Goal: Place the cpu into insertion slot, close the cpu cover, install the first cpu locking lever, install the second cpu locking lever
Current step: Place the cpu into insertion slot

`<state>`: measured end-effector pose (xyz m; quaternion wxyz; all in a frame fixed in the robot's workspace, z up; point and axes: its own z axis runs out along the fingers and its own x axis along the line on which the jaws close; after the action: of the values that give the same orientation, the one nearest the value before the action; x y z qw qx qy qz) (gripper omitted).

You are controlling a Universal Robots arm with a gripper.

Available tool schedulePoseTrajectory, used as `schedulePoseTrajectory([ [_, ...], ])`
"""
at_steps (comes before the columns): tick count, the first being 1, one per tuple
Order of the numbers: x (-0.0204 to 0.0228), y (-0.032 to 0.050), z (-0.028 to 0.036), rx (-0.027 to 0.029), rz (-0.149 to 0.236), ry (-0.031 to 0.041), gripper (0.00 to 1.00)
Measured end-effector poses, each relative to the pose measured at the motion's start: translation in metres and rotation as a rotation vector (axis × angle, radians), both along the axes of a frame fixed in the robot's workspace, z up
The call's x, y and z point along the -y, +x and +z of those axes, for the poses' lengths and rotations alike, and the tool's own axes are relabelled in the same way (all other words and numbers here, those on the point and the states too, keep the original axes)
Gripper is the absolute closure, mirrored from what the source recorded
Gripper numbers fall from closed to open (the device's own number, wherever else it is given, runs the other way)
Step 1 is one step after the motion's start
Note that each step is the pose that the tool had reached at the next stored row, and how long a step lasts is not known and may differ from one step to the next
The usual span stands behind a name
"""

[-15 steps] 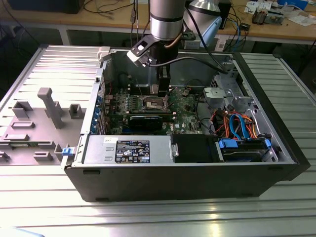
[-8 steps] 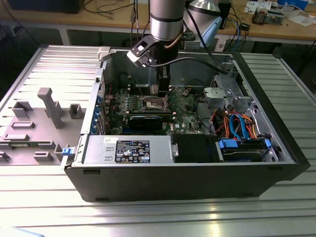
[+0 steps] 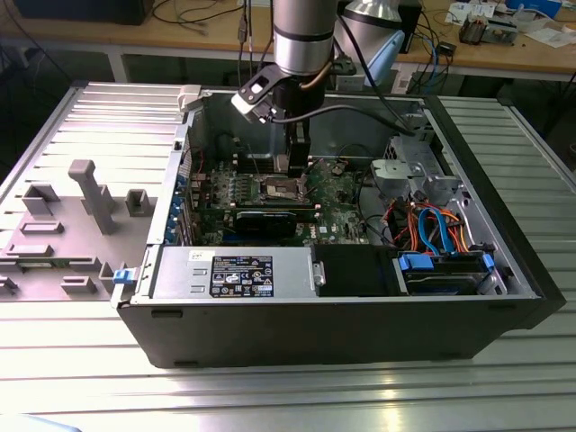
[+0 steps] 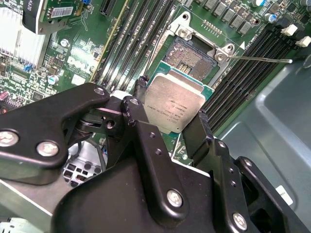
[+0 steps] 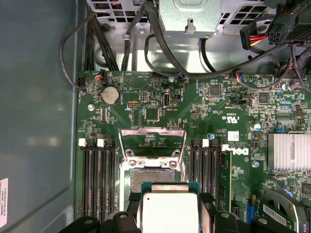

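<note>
The black two-finger gripper (image 4: 171, 104) has its jaws clamped on the small square silver-topped cpu (image 4: 181, 94). It holds the chip close over the dark-rimmed square insertion slot (image 4: 190, 56), not yet seated. The thin silver frame cpu cover (image 5: 152, 139) stands swung open.

Cpu (image 4: 175, 104): matt silver-grey top with faint dark print and a thin green edge; pincer (image 4: 171, 99) black throughout with silver screw heads; insertion slot (image 4: 190, 56) dark-rimmed, its centre a fine speckled grid of pale gold on grey; cpu cover (image 5: 151, 131) bare silver-grey. Motherboard (image 5: 146, 102) deep green, dotted with small black and silver parts; memory slots (image 5: 97, 174) black in parallel stripes with white end latches; heatsink (image 5: 290, 150) pale silver, finely ribbed. Exterior view: power-supply box (image 3: 238, 274) grey with a black label, cables (image 3: 430, 225) orange and blue at 3 o'clock from the board, surface (image 3: 270, 396) silvery, ridged in long stripes.
</note>
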<state>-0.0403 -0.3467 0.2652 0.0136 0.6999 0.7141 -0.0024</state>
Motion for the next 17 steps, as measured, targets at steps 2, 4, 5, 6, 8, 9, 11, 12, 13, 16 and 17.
schedulePoseTrajectory([
  [2, 0.0, 0.0, -0.0005, 0.0, 0.0, 0.0, 0.45],
  [4, 0.0, 0.0, -0.001, -0.0001, 0.0, 0.0003, 0.45],
  [5, 0.0, 0.0, -0.0013, -0.0001, 0.0, 0.0003, 0.45],
  [6, 0.0, 0.0, -0.0015, -0.0001, 0.0, 0.0003, 0.45],
  [8, 0.0, 0.0, -0.0019, 0.0, 0.0, 0.0004, 0.45],
  [9, 0.0, 0.0, -0.0022, 0.0, 0.0, 0.0004, 0.45],
  [11, 0.0, 0.0, -0.0025, 0.0, 0.0, 0.0004, 0.45],
  [12, 0.0, 0.0, -0.0026, 0.0, 0.0, 0.0003, 0.45],
  [13, 0.0, 0.0, -0.0028, 0.0, 0.0, 0.0003, 0.45],
  [16, 0.0, 0.0, -0.0034, -0.0001, 0.0, 0.0003, 0.45],
  [17, 0.0, 0.0, -0.0035, 0.0, 0.0, 0.0003, 0.45],
])
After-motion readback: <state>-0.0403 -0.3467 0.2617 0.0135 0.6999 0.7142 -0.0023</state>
